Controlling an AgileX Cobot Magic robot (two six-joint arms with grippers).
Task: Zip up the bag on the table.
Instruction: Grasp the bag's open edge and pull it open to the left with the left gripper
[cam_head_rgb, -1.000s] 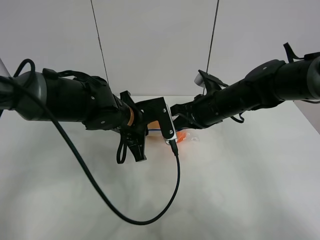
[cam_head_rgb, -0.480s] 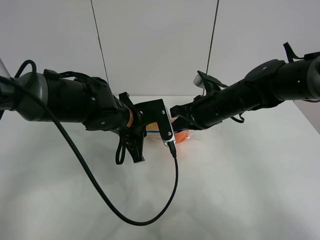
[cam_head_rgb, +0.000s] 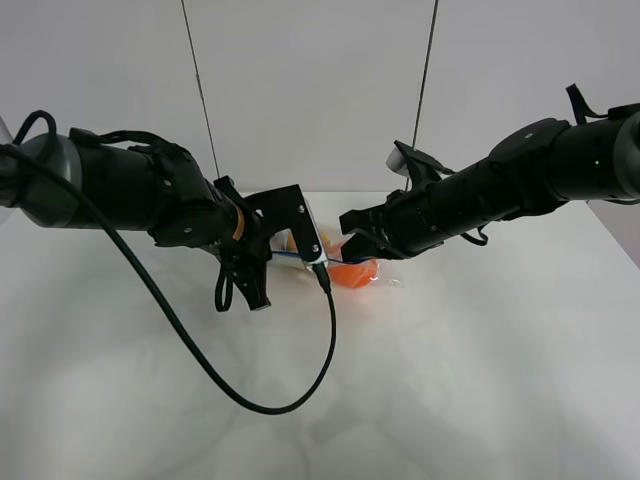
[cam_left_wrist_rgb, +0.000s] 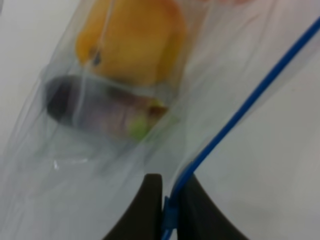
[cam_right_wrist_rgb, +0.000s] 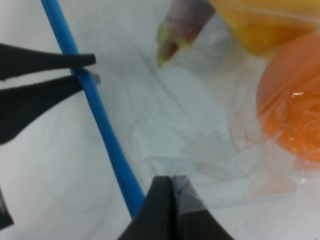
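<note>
The clear bag (cam_head_rgb: 345, 268) lies on the white table (cam_head_rgb: 460, 380) between my two arms, with an orange (cam_head_rgb: 352, 274) showing through it. In the left wrist view the bag (cam_left_wrist_rgb: 75, 150) holds a yellow pear (cam_left_wrist_rgb: 132, 40) and a purple eggplant (cam_left_wrist_rgb: 100, 107). My left gripper (cam_left_wrist_rgb: 169, 210) is shut on the blue zipper strip (cam_left_wrist_rgb: 240, 112). It is at the bag's left end in the high view (cam_head_rgb: 268, 260). My right gripper (cam_right_wrist_rgb: 171, 200) is shut on the bag's clear plastic beside the blue strip (cam_right_wrist_rgb: 107, 135), and sits at the right end (cam_head_rgb: 350, 240).
A thick black cable (cam_head_rgb: 250, 400) loops from the left wrist over the table's near side. Two thin cords (cam_head_rgb: 200, 90) hang down at the back. The left gripper's fingers (cam_right_wrist_rgb: 40, 87) show in the right wrist view, pinching the strip.
My left gripper has slid left along the blue strip, away from the right gripper. More of the bag and the orange now show. The right arm has stayed still.
</note>
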